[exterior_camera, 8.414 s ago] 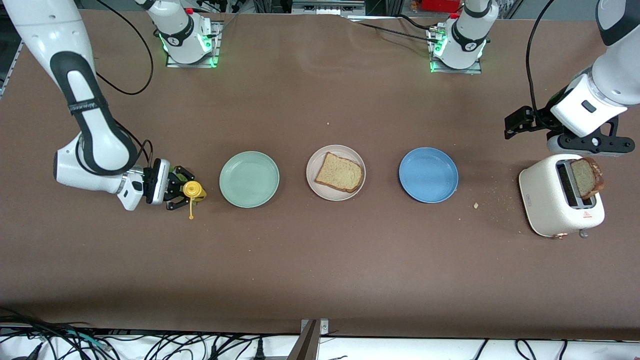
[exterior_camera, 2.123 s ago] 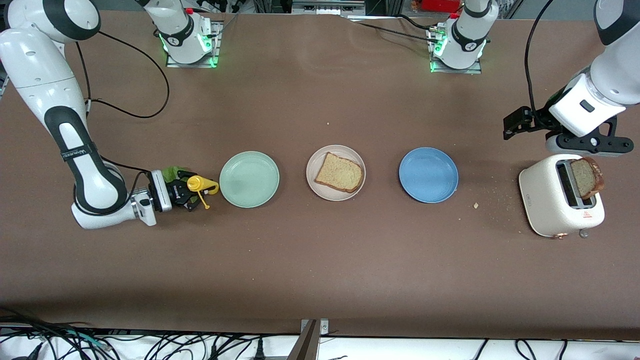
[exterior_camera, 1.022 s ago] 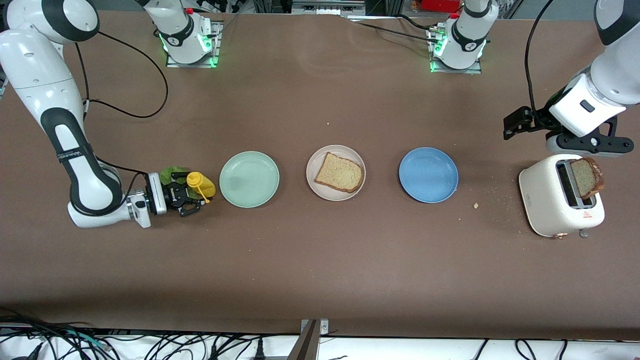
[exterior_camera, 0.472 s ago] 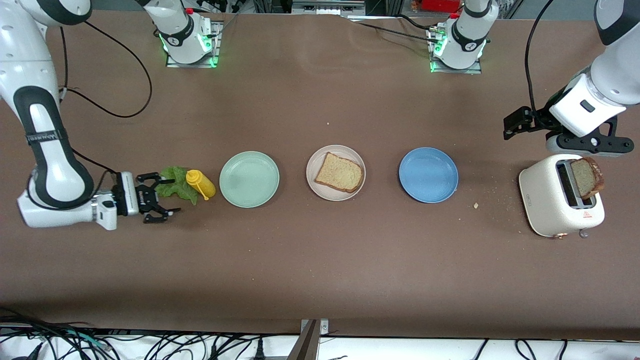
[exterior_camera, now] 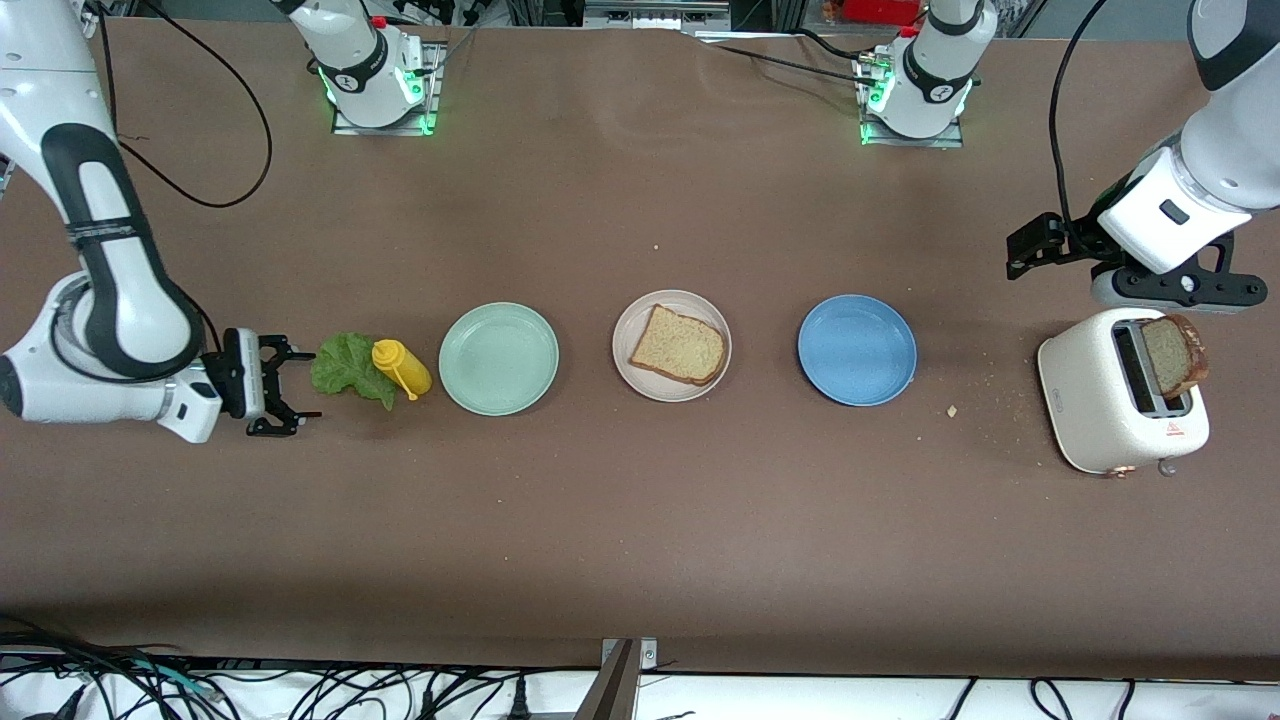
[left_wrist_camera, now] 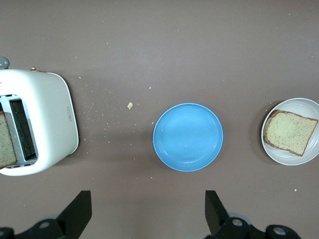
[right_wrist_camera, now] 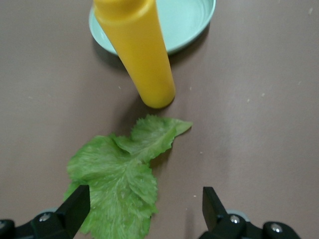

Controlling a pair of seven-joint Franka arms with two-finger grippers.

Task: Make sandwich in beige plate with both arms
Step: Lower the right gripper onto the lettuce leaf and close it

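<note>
- Front view: a brown table point(exterior_camera: 640, 520) fills the frame. At middle left, the right gripper point(exterior_camera: 283, 385) sits low with its fingers spread apart and nothing between them, just beside a green lettuce leaf point(exterior_camera: 345, 368).
- A yellow squeeze bottle point(exterior_camera: 402, 367) stands touching the leaf's edge, between the leaf and a mint-green plate point(exterior_camera: 498, 358).
- At the centre, the beige plate point(exterior_camera: 632, 345) carries one slice of bread point(exterior_camera: 678, 346) (a single slice, lying flat).
- A blue plate point(exterior_camera: 856, 349) lies right of centre.
- At the right edge, a white toaster point(exterior_camera: 1095, 400) holds a second bread slice point(exterior_camera: 1172, 355) standing up out of its slot. The left gripper point(exterior_camera: 1165, 290) hangs high over bare table behind the toaster, fingers apart, touching nothing.
- Left wrist view: two black open fingers point(left_wrist_camera: 77, 213) show at the bottom edge. The toaster point(left_wrist_camera: 50, 119) is at middle left, the blue plate point(left_wrist_camera: 188, 136) at the centre, the beige plate point(left_wrist_camera: 289, 154) with its bread point(left_wrist_camera: 290, 131) at the right edge.
- Right wrist view: the spread fingers point(right_wrist_camera: 75, 206) frame the bottom of the picture. The lettuce leaf point(right_wrist_camera: 122, 174) lies at lower left, partly between them and ungripped. The yellow bottle point(right_wrist_camera: 137, 50) rises at top centre, with the mint-green plate point(right_wrist_camera: 192, 20) at the top edge.
</note>
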